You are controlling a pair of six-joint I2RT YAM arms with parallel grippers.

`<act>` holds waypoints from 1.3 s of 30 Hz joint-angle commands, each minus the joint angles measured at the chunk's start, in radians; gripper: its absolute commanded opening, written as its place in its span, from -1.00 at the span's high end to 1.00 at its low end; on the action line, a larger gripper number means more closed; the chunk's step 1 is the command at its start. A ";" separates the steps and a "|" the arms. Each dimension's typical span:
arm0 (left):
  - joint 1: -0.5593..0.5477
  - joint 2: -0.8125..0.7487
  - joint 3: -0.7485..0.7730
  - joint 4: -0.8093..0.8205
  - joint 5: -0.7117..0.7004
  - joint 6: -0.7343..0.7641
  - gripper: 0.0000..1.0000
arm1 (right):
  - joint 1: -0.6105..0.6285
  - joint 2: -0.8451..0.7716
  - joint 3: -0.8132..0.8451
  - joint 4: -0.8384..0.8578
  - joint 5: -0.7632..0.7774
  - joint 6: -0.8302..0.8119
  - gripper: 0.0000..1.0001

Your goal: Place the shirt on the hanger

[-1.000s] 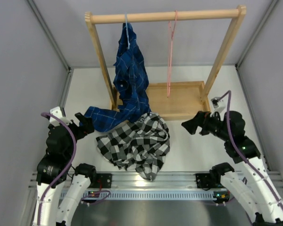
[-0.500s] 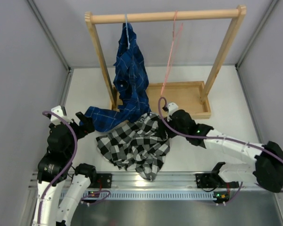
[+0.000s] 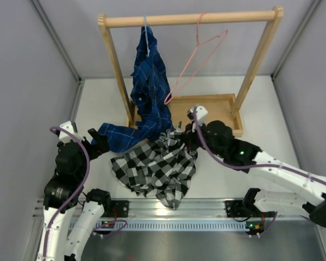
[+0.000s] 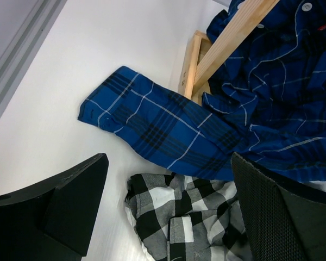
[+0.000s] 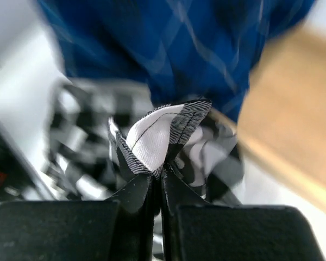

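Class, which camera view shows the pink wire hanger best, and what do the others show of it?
The top external view: the whole hanger shows, tilted, hooked on the wooden rail. The left wrist view shows none of it; nor does the right, where the right end effector pinches the shirt.

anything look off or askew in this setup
The pink hanger hangs crooked on the wooden rail, tilted steeply with one corner high and the other low. The blue plaid shirt drapes off the rail, its sleeve trailing onto the table. The checked shirt is a crumpled heap, one fold pinched by the right gripper.
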 commanded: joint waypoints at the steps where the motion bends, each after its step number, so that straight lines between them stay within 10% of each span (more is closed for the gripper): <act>1: 0.004 0.006 -0.001 0.062 -0.001 -0.001 -0.97 | 0.022 -0.158 0.184 -0.048 -0.052 -0.062 1.00; 12: 0.004 -0.077 -0.005 0.117 0.183 0.061 -0.96 | 0.022 -0.115 0.790 -0.637 -0.077 -0.249 1.00; 16: 0.001 -0.105 -0.019 0.166 0.448 0.101 -0.97 | 0.022 -0.144 0.570 -0.673 -0.086 -0.193 1.00; 26: -0.019 -0.080 -0.024 0.163 0.432 0.100 -0.96 | 0.022 0.116 0.141 -0.268 -0.322 -0.117 1.00; 29: -0.022 -0.085 -0.025 0.163 0.424 0.097 -0.97 | 0.023 0.204 0.193 -0.265 -0.249 -0.114 0.79; 30: -0.025 -0.088 -0.027 0.163 0.419 0.095 -0.97 | 0.023 0.207 0.201 -0.265 -0.180 -0.103 0.13; 33: -0.034 -0.095 -0.029 0.163 0.401 0.092 -0.97 | 0.023 0.164 0.191 -0.265 -0.068 -0.025 -0.48; 39: -0.036 -0.075 -0.029 0.165 0.392 0.092 -0.97 | 0.123 -0.023 0.152 -0.334 0.176 0.191 -0.50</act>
